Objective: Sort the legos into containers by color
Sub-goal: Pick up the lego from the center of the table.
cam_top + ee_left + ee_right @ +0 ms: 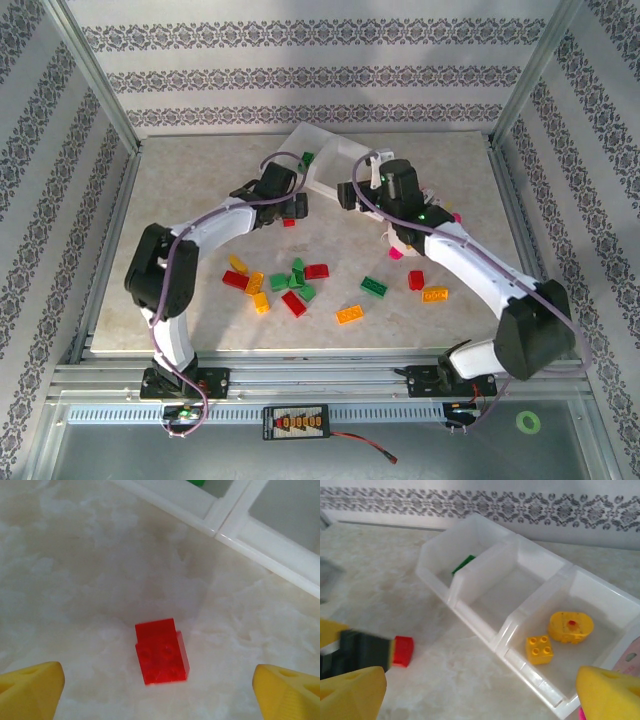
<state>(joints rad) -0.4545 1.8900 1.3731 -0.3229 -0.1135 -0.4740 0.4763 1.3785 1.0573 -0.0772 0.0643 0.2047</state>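
There are five loose red legos, about five loose green legos, five loose orange-yellow legos and one three-compartment tray.

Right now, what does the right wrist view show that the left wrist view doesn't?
Right wrist, not left: the tray's three compartments, with a yellow brick and a rounded yellow piece in the nearest one. Left wrist, not right: the studs on top of the red brick. Both: the red brick on the table, the tray's rim, a green brick inside.

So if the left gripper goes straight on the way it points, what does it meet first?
Probably the red brick lying on the table between its open fingers, though depth is unclear.
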